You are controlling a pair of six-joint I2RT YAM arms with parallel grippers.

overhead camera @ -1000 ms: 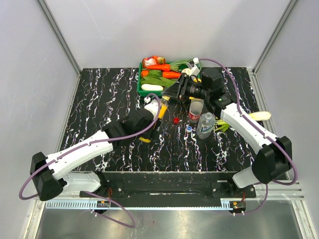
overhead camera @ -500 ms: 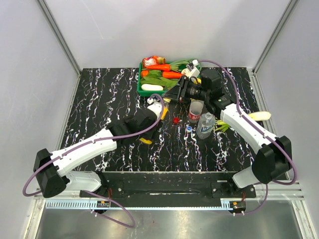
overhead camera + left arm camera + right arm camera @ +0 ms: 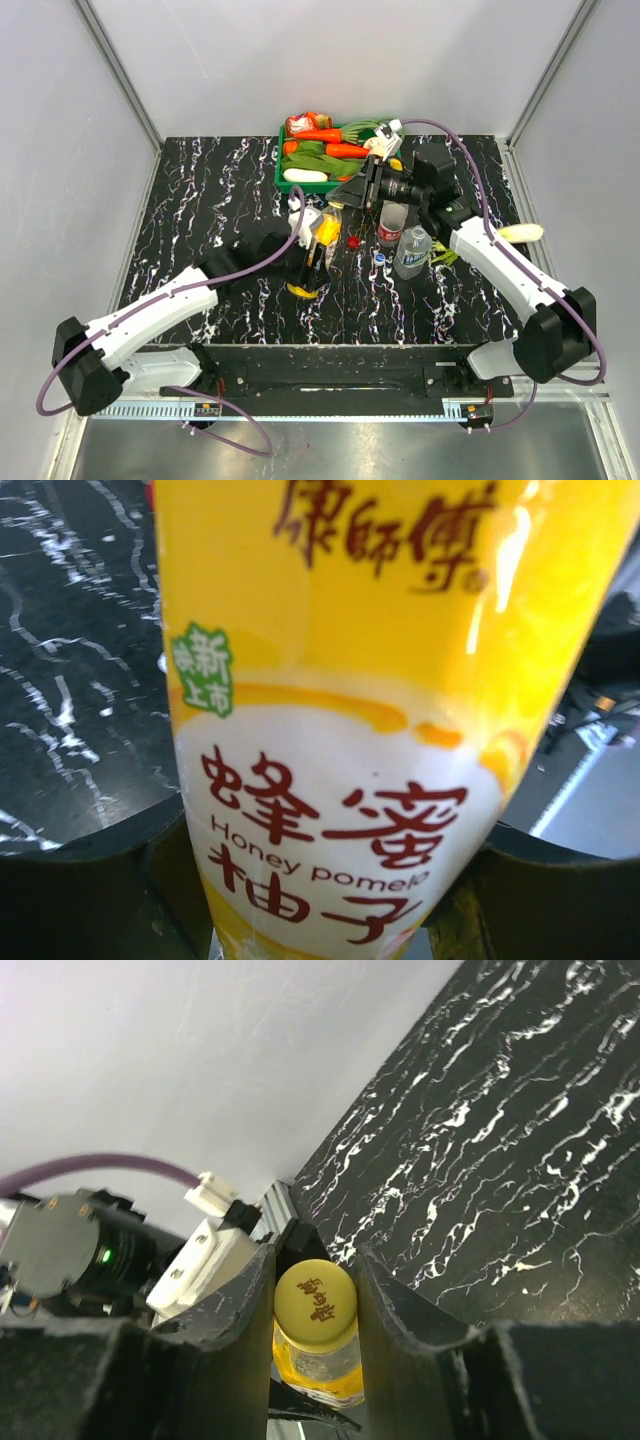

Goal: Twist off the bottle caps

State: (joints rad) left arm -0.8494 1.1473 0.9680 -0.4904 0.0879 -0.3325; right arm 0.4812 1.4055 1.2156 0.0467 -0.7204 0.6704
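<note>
Top external view shows the left gripper holding the yellow juice bottle around its middle, and its yellow cap in the right gripper's fingers. Right wrist view shows that yellow cap on the bottle, pinched tight by the right gripper. Left wrist view shows only the bottle's label, squeezed from both sides. Just right of the juice bottle, a red cap and a blue cap lie loose on the black counter, with two clear bottles beyond them. A green tray sits behind the juice bottle.
</note>
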